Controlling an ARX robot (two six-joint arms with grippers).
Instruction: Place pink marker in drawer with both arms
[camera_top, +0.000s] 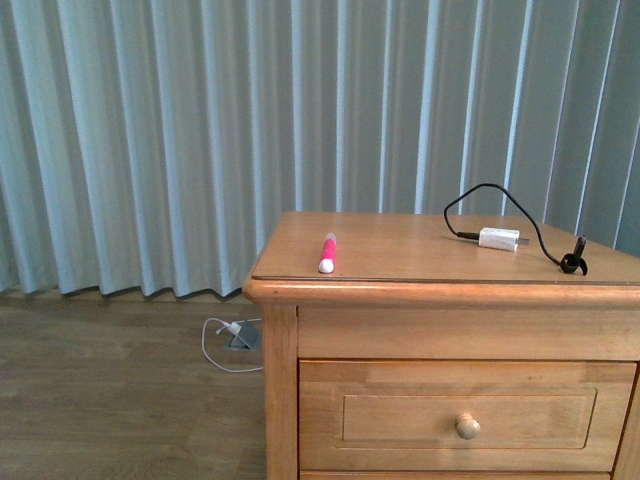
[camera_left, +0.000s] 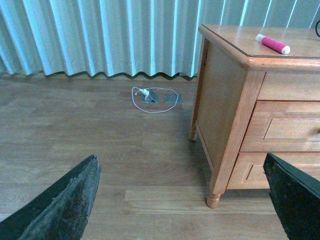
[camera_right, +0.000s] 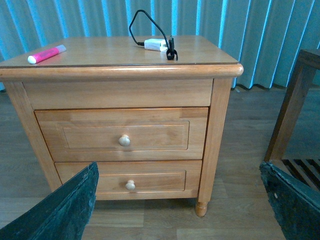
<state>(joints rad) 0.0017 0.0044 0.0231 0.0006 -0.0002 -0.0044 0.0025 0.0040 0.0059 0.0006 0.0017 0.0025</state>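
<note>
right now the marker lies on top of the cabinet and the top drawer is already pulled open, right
Not quite. The drawer is shut, not pulled open: the right wrist view shows its front sitting flush in the frame. The rest holds: the marker does lie on top of the cabinet.

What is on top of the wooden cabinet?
The pink marker and a white charger lie on top. The drawer is shut, so its inside cannot be seen.
</note>
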